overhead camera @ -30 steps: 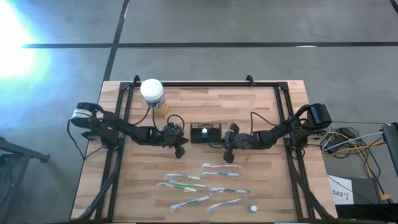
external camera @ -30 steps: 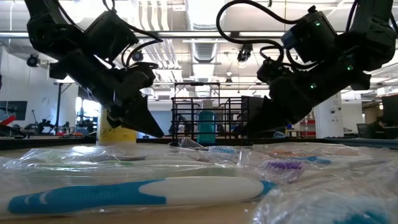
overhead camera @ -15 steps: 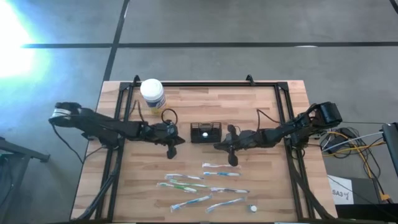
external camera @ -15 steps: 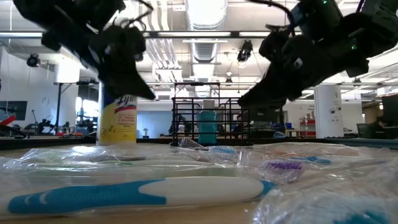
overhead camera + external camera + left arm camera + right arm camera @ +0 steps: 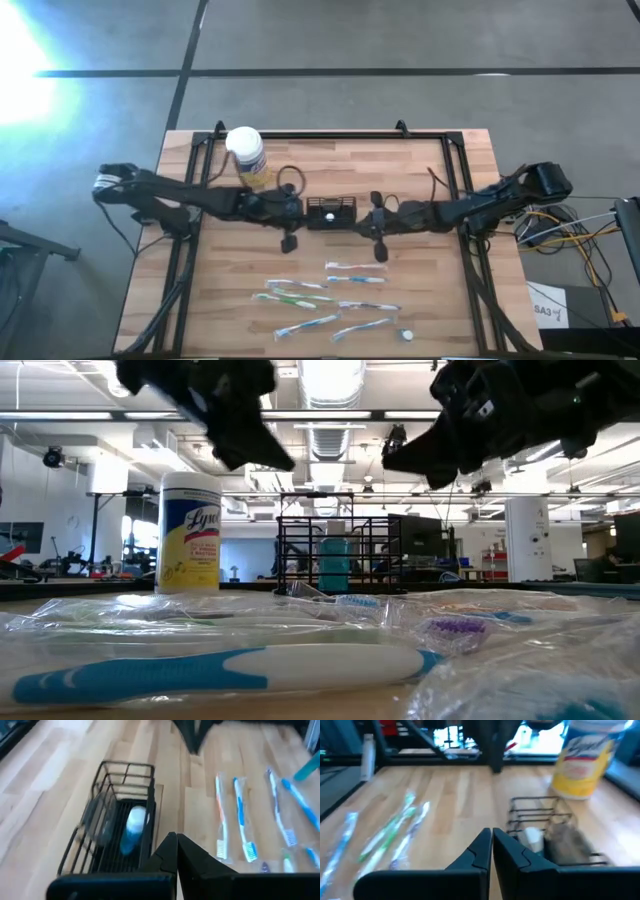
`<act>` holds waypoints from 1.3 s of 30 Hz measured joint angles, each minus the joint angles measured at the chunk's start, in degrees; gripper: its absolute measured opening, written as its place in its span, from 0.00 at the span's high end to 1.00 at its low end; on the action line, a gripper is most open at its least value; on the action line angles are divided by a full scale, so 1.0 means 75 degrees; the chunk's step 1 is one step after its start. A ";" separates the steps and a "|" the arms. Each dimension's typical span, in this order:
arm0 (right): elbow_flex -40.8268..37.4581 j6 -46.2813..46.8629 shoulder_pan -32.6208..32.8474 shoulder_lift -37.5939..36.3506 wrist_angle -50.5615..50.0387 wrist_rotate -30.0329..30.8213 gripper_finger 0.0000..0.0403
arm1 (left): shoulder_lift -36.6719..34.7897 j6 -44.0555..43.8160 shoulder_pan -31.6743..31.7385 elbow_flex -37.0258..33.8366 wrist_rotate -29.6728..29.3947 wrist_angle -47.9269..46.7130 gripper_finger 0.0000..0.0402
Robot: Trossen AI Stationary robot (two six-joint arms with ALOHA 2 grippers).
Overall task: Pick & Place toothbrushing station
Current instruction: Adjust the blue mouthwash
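Wrapped toothbrushes [image 5: 325, 295] near caddy [image 5: 331, 212], jar [image 5: 246, 155] behind

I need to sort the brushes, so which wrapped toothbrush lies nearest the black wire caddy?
The orange-and-white toothbrush heading the group, directly below the caddy.

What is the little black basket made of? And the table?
The basket looks like thin metal wire painted matte black: you can see through its bars. The table looks like light wood, probably butcher block, with plank strips and grain showing.
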 joint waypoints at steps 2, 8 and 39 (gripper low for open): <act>0.0000 -0.0107 0.0000 -0.0291 -0.0278 0.0362 0.97 | 0.0458 0.0304 0.0019 0.0578 0.0003 -0.0502 1.00; -0.0187 0.0118 0.0003 -0.0937 -0.1211 0.0780 0.97 | 0.1455 0.0816 0.0079 0.1757 0.0007 -0.1305 1.00; -0.0609 0.0183 0.0000 -0.1245 -0.1067 0.0803 0.97 | 0.2628 0.1126 0.0788 0.2636 -0.0026 -0.2069 1.00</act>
